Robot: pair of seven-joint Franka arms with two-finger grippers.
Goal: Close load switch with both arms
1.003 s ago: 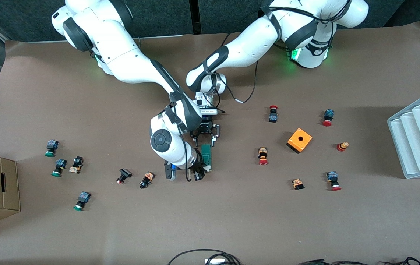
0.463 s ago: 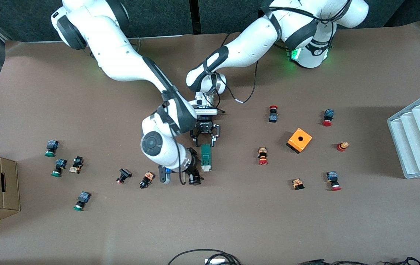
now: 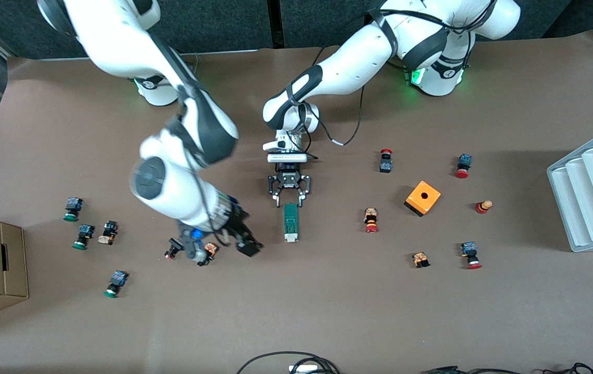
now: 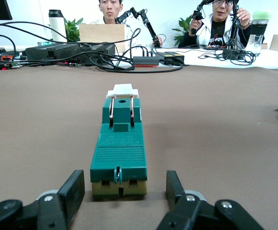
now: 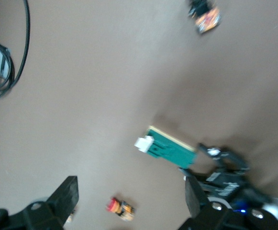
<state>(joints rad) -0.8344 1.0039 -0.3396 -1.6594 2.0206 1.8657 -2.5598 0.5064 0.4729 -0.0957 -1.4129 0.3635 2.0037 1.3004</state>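
Dark-green, the load switch (image 3: pixel 290 222) lies flat on the brown tabletop (image 3: pixel 327 301) in the front view, white tab toward 6 o'clock. At its 12 o'clock end the left gripper (image 3: pixel 289 197) sits low, fingers spread, holding nothing. The right gripper (image 3: pixel 247 245) hangs at 8 o'clock of the switch.

Left wrist view: both fingers (image 4: pixel 72 191) flank the switch's near end without touching.

Right wrist view: its fingers (image 5: pixel 67 194) gape wide and empty above the switch (image 5: pixel 170 148).
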